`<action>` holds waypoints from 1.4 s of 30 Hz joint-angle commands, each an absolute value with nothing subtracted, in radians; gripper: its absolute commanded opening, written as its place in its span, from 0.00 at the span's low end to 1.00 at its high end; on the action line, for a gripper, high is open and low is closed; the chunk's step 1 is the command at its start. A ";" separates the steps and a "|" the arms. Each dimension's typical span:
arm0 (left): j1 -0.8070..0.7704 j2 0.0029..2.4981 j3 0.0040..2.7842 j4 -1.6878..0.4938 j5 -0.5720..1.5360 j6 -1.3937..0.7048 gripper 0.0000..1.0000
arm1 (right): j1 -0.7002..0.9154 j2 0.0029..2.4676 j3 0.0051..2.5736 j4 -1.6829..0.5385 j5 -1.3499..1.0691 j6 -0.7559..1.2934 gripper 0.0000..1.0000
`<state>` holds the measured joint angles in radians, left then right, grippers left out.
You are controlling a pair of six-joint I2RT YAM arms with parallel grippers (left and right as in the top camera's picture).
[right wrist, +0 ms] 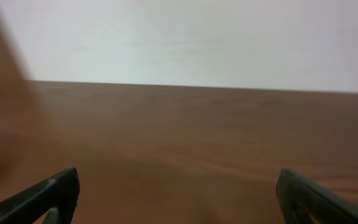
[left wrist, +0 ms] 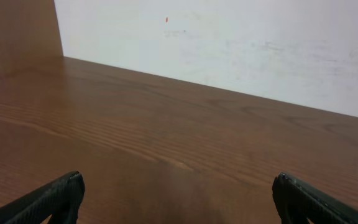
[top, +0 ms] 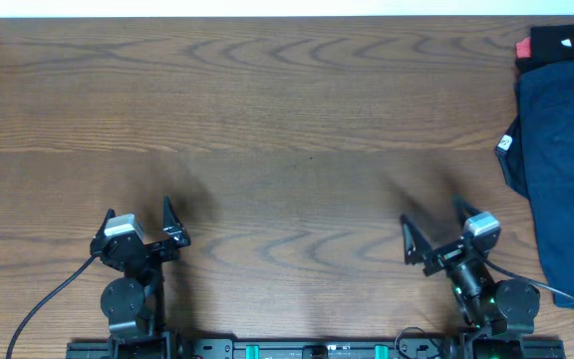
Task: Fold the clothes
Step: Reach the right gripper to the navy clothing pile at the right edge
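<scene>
L gripper [top: 139,209] & R gripper [top: 431,212] both wide open, holding nothing, clothes [top: 566,150] untouched

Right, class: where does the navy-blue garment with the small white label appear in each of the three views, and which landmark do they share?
Overhead: the navy-blue garment lies at the right edge of the picture, its white label on its left border.
Left wrist: not in it.
Right wrist: not in it.
Shared landmark: the brown wooden table, seen in all three views.
</scene>
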<state>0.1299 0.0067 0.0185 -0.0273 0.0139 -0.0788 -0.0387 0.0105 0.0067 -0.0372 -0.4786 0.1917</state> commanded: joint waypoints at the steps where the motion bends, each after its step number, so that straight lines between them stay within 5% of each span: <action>1: 0.134 0.011 0.004 -0.072 -0.027 -0.083 0.98 | -0.030 0.011 0.006 -0.042 -0.686 0.416 0.99; 7: 0.134 0.011 0.004 -0.072 -0.027 -0.083 0.98 | -0.030 0.011 0.006 -0.023 -0.686 0.603 0.99; 30: 0.134 0.011 0.004 -0.072 -0.027 -0.084 0.98 | -0.030 0.048 0.131 0.146 -0.707 0.611 0.99; 42: 0.134 0.011 0.004 -0.072 -0.027 -0.084 0.98 | -0.030 0.478 0.514 0.024 -0.591 0.318 0.99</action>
